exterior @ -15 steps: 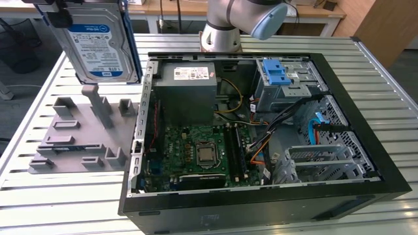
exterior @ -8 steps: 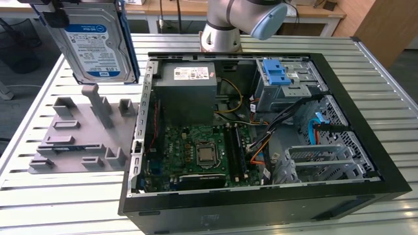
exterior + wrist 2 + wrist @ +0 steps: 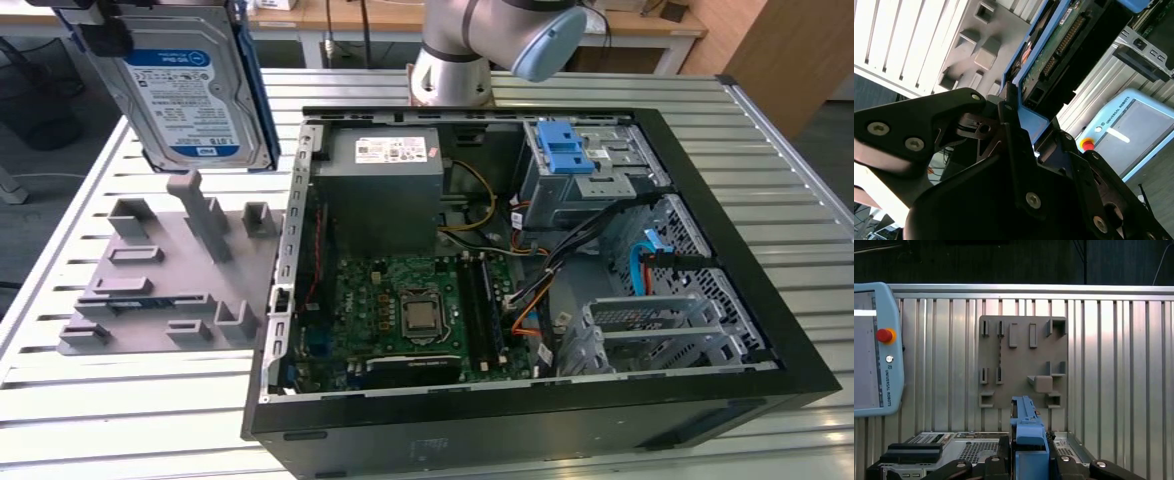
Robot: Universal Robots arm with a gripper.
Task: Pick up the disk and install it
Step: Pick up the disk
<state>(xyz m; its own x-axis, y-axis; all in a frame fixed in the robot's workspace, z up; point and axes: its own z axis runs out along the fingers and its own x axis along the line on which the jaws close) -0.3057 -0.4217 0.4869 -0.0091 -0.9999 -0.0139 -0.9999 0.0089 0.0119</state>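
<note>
Starting at the exterior view's left: the disk [image 3: 194, 85] is up in the air, standing on edge, with its label side facing the camera. It has a silver-grey metal body, a white-and-blue label across most of the face, and a blue plastic carrier running along its sides. In the second wrist view the claw [image 3: 1029, 127] is clamped onto that blue carrier, with a black finger pressed against each side. I can also see the disk's green circuit board and connector pins from there. In the first wrist view the carrier's blue edge sticks out between the fingers.

Below the disk, the grey fixture plate [image 3: 160, 280] with its little posts and slots lies on the slatted metal table [image 3: 134, 420].

Moving right, the open computer case [image 3: 507, 425] lies on its side just beside the plate. Inside it, the grey power supply [image 3: 387, 190] sits toward the far end and the green motherboard [image 3: 414, 310] is nearer the camera. Further right is the metal drive cage [image 3: 587, 180] with its blue latch [image 3: 563, 148]. In both wrist views a teach pendant [image 3: 874, 350] lies on the table.
</note>
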